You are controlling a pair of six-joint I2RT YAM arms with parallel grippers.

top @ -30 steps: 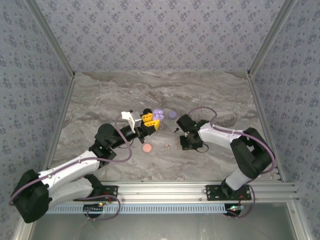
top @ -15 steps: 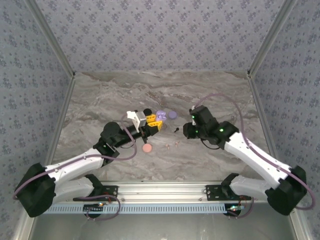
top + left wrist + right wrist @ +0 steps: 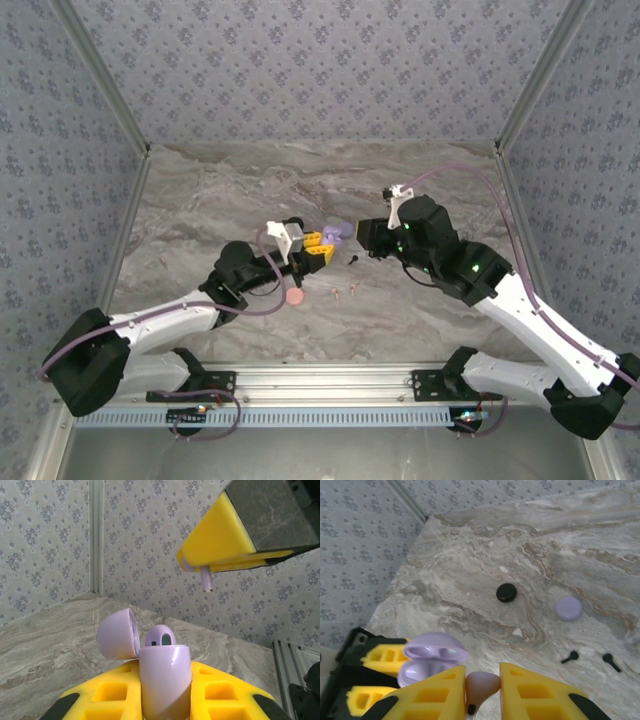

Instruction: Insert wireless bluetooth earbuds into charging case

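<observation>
Right now your left gripper (image 3: 167,702) is clamped around the open lilac charging case (image 3: 165,677), with the lid (image 3: 117,634) tipped back and the mouth facing up. Your right gripper (image 3: 482,690) pinches a pale earbud (image 3: 482,684), stem pointing down. In the left wrist view the earbud hangs above and to the right of the case mouth, not touching it. Judge the move as across, then down, stem first.

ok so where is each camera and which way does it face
top external: above, behind the bases, looking down on the table; both arms show.
left wrist: looks along the left gripper at its clamped open lilac case, wall beyond.
right wrist: looks down past the right gripper, shut on an earbud, to the table.
Shared: both wrist views show the case and earbud.
</observation>
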